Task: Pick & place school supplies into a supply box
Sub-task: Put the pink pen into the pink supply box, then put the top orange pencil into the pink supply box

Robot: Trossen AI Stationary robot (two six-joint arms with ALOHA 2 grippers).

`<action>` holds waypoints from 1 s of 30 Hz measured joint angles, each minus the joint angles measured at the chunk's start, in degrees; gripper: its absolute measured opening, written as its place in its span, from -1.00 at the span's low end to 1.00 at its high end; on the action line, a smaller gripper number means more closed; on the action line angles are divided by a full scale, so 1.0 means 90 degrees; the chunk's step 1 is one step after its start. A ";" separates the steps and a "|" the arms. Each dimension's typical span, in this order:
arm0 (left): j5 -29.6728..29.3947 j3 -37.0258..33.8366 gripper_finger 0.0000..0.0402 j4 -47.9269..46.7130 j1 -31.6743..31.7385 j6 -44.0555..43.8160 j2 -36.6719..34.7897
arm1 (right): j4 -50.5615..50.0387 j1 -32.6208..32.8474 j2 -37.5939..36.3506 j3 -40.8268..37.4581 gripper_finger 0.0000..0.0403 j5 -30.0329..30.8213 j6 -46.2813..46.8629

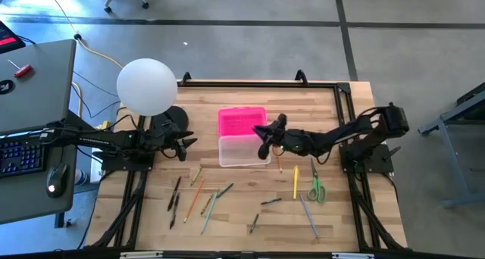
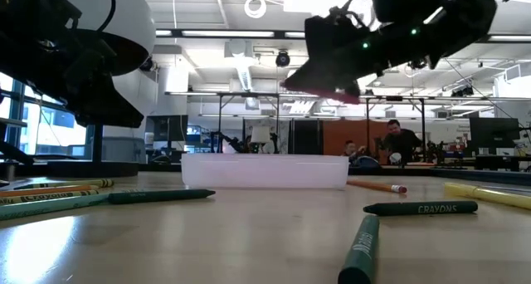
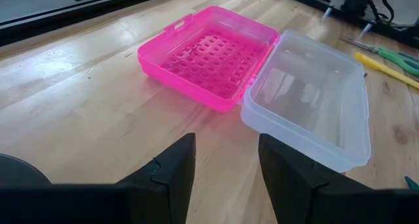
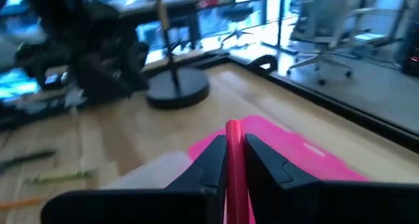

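Right gripper (image 4: 234, 160): its fingers clamp a red stick (image 4: 234, 165) whose lower end runs off the frame's bottom edge; pencil or crayon, not determinable. Clear box (image 3: 308, 99): near corner hidden behind the gripper. Items at the table's lower centre (image 1: 255, 223): pencils and crayons. Background people (image 2: 398, 141): indistinct.

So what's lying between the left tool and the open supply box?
Nothing: only bare wooden table between the left tool and the supply box, shown clearly in the left wrist view.
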 joint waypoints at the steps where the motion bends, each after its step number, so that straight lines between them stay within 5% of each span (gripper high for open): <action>1: 0.0000 0.0000 -0.02 0.0002 0.0001 0.0000 -0.0002 | -0.0018 0.0000 0.0149 0.0095 -0.87 -0.0142 -0.0036; 10: -0.0019 0.0000 -0.02 0.0005 0.0000 0.0005 0.0000 | -0.0172 0.0000 0.1852 0.1472 -0.88 -0.1339 -0.0831; 15: -0.0019 0.0000 -0.02 0.0006 0.0001 0.0005 -0.0001 | -0.1027 -0.0005 0.2561 0.2295 -0.83 -0.1328 -0.1475; 30: -0.0015 0.0000 -0.02 0.0000 0.0001 -0.0012 -0.0001 | -0.1810 -0.0304 0.2536 0.2742 -0.78 -0.1185 -0.1418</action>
